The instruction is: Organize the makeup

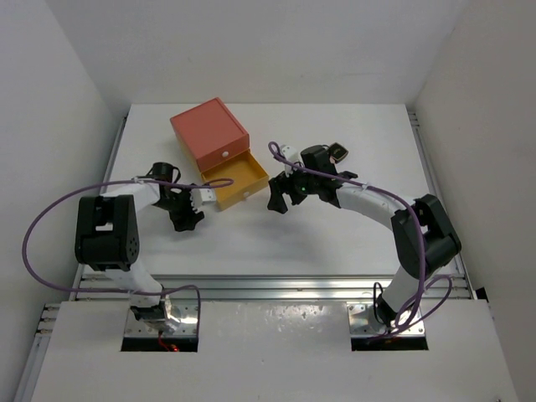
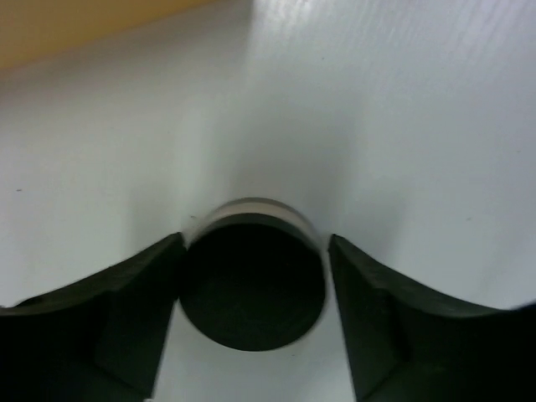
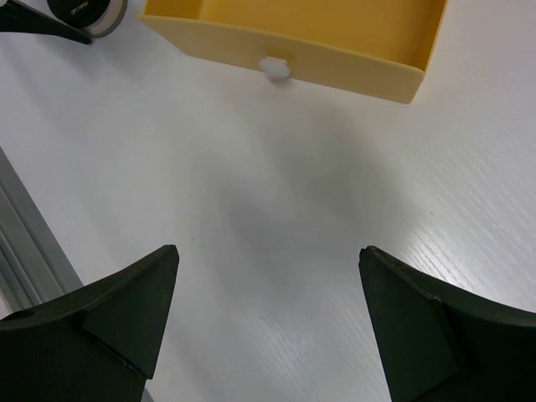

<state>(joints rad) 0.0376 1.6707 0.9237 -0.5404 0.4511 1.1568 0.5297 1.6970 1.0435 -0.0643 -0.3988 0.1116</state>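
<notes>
A black round disc (image 2: 251,285) with a pale rim lies on the white table between my left gripper's (image 2: 255,276) fingers. The left finger touches it and the right finger stands a hair from its rim. The disc also shows at the top left of the right wrist view (image 3: 84,10). In the top view my left gripper (image 1: 186,218) is just left of the open yellow drawer (image 1: 244,193). My right gripper (image 1: 279,199) is open and empty over bare table, right of the drawer (image 3: 335,63). A small black squarish compact (image 1: 338,152) lies behind the right arm. The other makeup is hidden.
The orange drawer box (image 1: 209,130) stands at the back left with its yellow drawer pulled out towards me. A small white item (image 1: 285,151) sits by the right arm's purple cable. An aluminium rail (image 3: 25,243) runs along the table's near edge.
</notes>
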